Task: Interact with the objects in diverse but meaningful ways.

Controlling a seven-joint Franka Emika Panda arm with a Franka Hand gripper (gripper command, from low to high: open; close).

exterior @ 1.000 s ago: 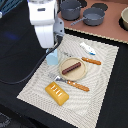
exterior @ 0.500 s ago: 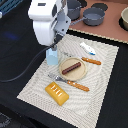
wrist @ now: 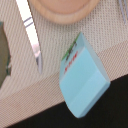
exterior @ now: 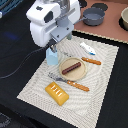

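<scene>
Exterior view: the gripper (exterior: 54, 46) hangs directly above the pale blue carton (exterior: 52, 56), which stands at the placemat (exterior: 107, 90) edge beside the plate (exterior: 64, 72). Risk: an off-centre descent may topple the carton or push it off the mat. Jaw state cannot be determined.

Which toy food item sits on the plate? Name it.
The dark brown sausage lies on the tan plate. The ridged yellow-orange bread block and pale blue carton rest directly on the striped placemat.
</scene>
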